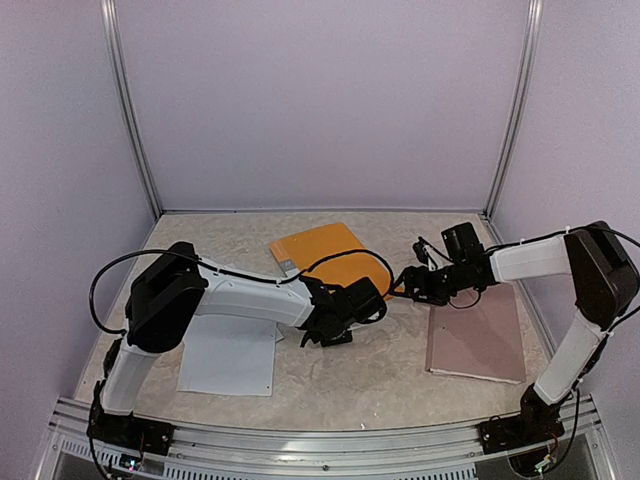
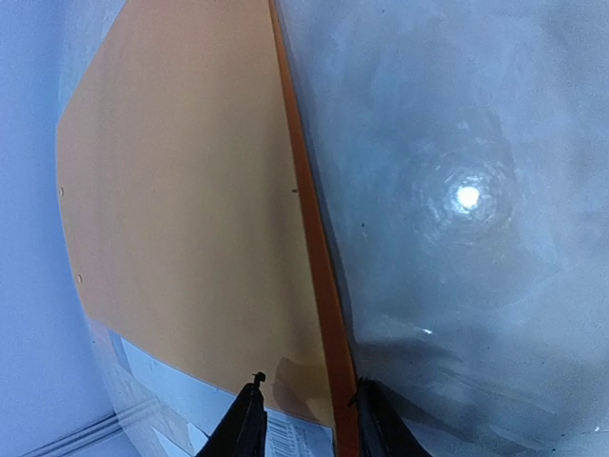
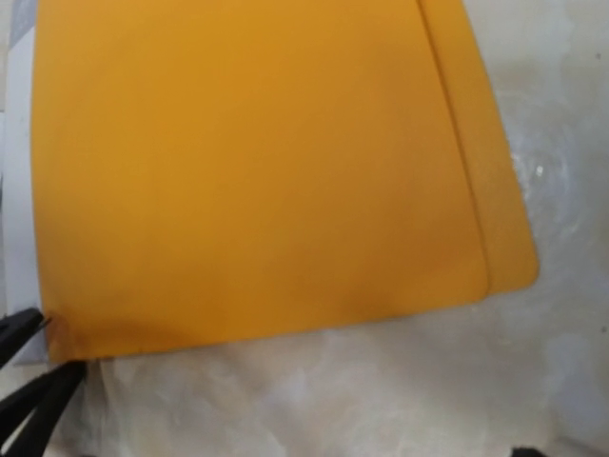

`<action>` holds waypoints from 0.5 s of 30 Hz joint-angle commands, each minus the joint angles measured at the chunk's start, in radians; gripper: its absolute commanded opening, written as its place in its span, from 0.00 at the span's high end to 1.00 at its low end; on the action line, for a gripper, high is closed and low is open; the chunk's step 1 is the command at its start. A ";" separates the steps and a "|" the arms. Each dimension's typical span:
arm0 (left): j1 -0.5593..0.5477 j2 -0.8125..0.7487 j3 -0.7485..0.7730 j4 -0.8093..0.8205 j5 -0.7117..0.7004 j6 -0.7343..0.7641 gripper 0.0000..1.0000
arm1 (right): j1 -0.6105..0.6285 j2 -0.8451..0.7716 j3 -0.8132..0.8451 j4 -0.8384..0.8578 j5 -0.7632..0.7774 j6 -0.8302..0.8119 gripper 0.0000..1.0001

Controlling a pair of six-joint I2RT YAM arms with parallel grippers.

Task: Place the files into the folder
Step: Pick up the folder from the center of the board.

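Observation:
The orange-yellow folder [image 1: 322, 256] lies shut and flat on the table at mid-back. It fills the left wrist view [image 2: 181, 209] and the right wrist view [image 3: 257, 171]. My left gripper [image 1: 383, 297] sits at its near left corner, rolled sideways. Its jaws [image 2: 306, 409] stand part open astride the folder's edge, one finger over the cover and one over the bare table. The files [image 1: 228, 357], a white stack, lie near left beneath the left arm. My right gripper [image 1: 405, 285] hovers open just right of the near right corner, holding nothing.
A pinkish-brown flat board [image 1: 478, 335] lies at the right, under the right arm. A white label with a barcode [image 2: 290, 440] shows at the folder's end. Lilac walls and metal posts [image 1: 135, 120] close in the marbled table [image 1: 380, 385].

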 commanded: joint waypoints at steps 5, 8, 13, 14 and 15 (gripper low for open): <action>0.005 0.042 -0.018 0.069 -0.066 0.040 0.78 | -0.001 0.010 -0.029 0.028 -0.023 0.008 0.08; 0.010 0.044 -0.018 0.078 -0.068 0.037 0.87 | 0.000 0.010 -0.029 0.028 -0.024 0.008 0.08; 0.018 0.043 -0.019 0.082 -0.065 0.034 1.00 | -0.001 0.012 -0.028 0.030 -0.027 0.010 0.08; 0.019 0.040 -0.019 0.083 -0.063 0.030 1.00 | 0.000 0.012 -0.028 0.030 -0.027 0.010 0.08; 0.020 0.036 -0.020 0.082 -0.057 0.023 1.00 | 0.000 0.012 -0.028 0.029 -0.027 0.010 0.08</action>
